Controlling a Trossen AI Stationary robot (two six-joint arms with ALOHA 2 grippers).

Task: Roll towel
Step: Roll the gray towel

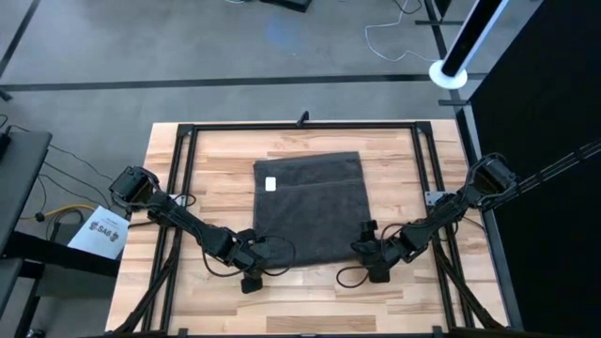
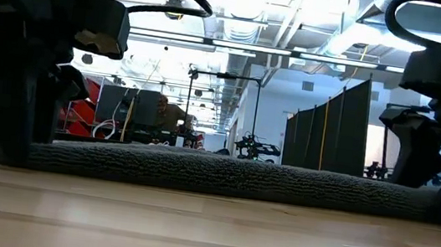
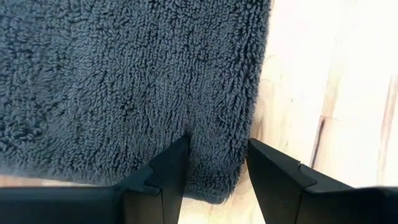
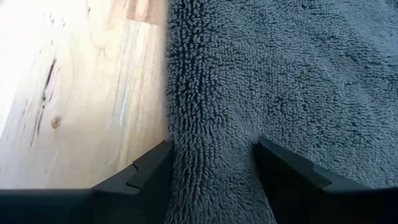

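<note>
The dark grey terry towel [image 1: 310, 207] lies spread flat on the wooden table, its small white label [image 1: 270, 184] near the far left. My left gripper [image 1: 258, 253] is down at the towel's near left corner. My right gripper [image 1: 368, 246] is down at its near right corner. Each is part open around cloth at the towel's edge. In the low view the towel [image 2: 214, 173] lies as a low flat band between the two grippers. My left gripper has the towel's near left corner [image 3: 217, 134] between its two parted fingers, coming from above and pointing down. The cloth puckers a little between the fingers. The towel lies on the table. One layer or several, I cannot tell. My right gripper is closing on the towel at its right side edge, near the near right corner [image 4: 211, 124], with its two fingers, from above pointing down. A ridge of cloth bunches up between the fingers. The towel lies on the table.
A black metal frame [image 1: 300, 125] runs around the tabletop. Bare wood shows left [image 1: 216, 188] and right [image 1: 394, 188] of the towel and along the near edge. Cables trail behind both grippers.
</note>
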